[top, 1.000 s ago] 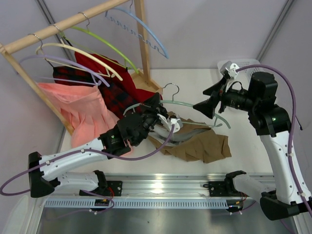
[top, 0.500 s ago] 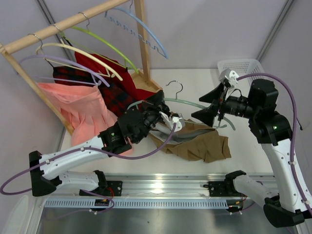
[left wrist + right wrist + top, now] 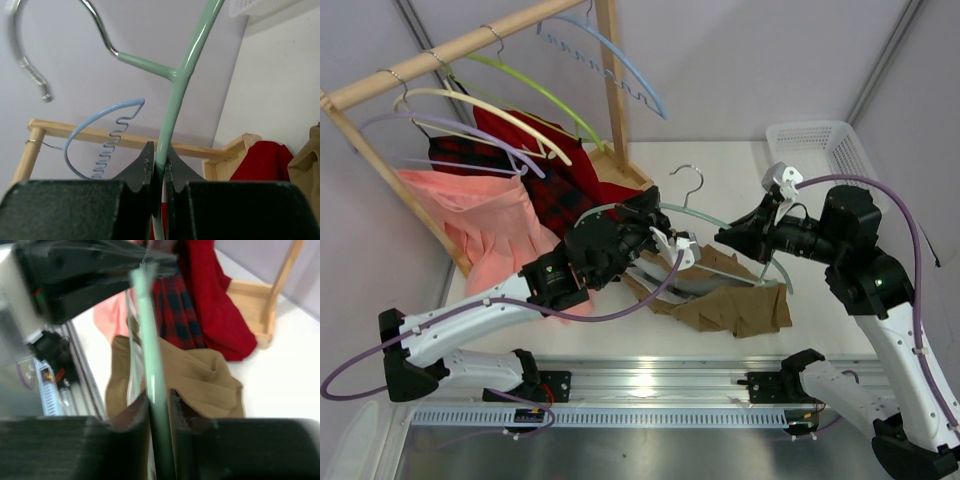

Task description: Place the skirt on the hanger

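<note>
The pale sage-green hanger (image 3: 720, 222) is held above the table, its silver hook (image 3: 692, 180) pointing away from the arms. My left gripper (image 3: 655, 232) is shut on its left arm; the left wrist view shows the green bar (image 3: 175, 95) pinched between the jaws (image 3: 159, 160). My right gripper (image 3: 725, 238) is shut on the right arm of the hanger (image 3: 150, 340), with both jaws (image 3: 160, 400) against the bar. The tan-brown skirt (image 3: 740, 305) hangs from the hanger above the table, and the right wrist view shows it (image 3: 200, 380) below the bar.
A wooden rack (image 3: 450, 50) stands at the back left with several hangers, a plaid skirt (image 3: 550, 185), a salmon-pink skirt (image 3: 480, 225) and a red garment (image 3: 555, 150). A white basket (image 3: 820, 140) sits at the back right. A metal rail (image 3: 650, 385) runs along the near edge.
My right gripper moved left and down onto the hanger's right arm and closed on it. The hanger rose a little in the left gripper's grip.
</note>
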`<state>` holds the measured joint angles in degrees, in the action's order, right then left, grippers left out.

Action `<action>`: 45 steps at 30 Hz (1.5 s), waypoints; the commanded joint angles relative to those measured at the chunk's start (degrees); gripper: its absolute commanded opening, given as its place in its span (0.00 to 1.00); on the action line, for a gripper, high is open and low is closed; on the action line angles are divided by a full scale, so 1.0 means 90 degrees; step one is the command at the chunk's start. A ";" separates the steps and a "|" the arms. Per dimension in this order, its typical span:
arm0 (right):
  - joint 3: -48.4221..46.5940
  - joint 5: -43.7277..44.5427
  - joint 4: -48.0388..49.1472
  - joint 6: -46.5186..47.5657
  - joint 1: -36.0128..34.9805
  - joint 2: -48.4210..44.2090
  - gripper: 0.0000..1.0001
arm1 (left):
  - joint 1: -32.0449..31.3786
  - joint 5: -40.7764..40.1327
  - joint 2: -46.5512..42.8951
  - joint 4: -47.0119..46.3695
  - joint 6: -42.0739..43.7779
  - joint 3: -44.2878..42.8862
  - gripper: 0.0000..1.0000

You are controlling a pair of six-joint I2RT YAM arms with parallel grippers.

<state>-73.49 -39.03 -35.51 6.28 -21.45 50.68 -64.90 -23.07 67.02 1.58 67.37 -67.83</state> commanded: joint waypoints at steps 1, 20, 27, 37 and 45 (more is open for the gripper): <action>0.0226 0.0720 0.0262 -0.0024 -0.0058 -0.0113 0.01 | 0.0005 0.0376 -0.0211 -0.1045 -0.0601 -0.0588 0.00; 0.0403 0.2871 0.0684 -0.0728 -0.0009 -0.0758 0.00 | 0.0102 0.0366 -0.1323 -0.0411 -0.4192 -0.1125 1.00; 0.0470 0.2500 0.1639 -0.0347 -0.0057 -0.0729 0.00 | 0.0102 -0.1241 -0.1773 -0.0313 -0.5151 -0.1144 1.00; -0.0759 0.3193 0.2264 0.0658 -0.0224 0.0521 0.00 | 0.0102 -0.1205 -0.2387 0.1289 -0.7046 -0.0843 1.00; -0.1462 0.2483 0.2753 0.1147 -0.0204 0.1370 0.00 | 0.0102 -0.1606 -0.3072 0.1650 -0.7242 -0.0383 0.99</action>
<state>-81.87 -13.63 -23.31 14.09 -23.18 62.26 -63.94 -35.07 41.56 15.81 4.84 -71.55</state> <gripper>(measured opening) 0.172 0.994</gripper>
